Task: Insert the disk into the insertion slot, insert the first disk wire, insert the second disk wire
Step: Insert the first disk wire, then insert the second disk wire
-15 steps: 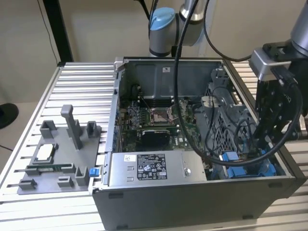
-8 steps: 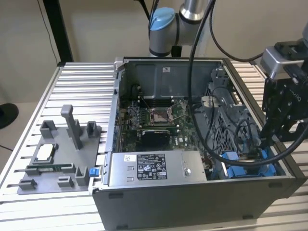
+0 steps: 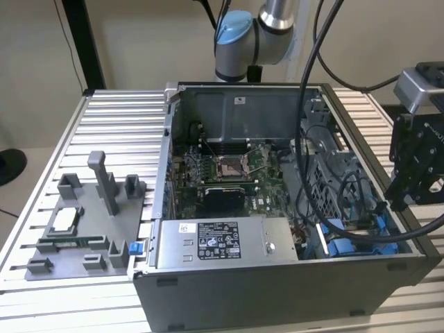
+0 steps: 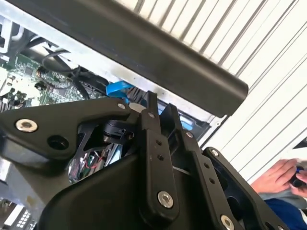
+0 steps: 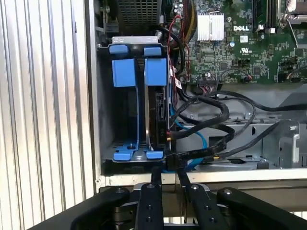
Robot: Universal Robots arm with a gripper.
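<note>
Gripper (image 5: pixel 169 173): hovers over the case (image 5: pixel 216 176) edge, just beside the slot (image 5: pixel 134 40); you cannot tell whether it is spread or pinching.
Disk (image 5: pixel 158 108): stands edge-on inside the slot.
Wires (image 5: pixel 201 122): bunched beside the disk.

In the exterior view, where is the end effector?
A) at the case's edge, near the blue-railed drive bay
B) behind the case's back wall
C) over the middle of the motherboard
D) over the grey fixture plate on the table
A: the end effector hangs over the side wall of the case at the exterior view's right, close to the insertion slot with its blue rails.
</note>
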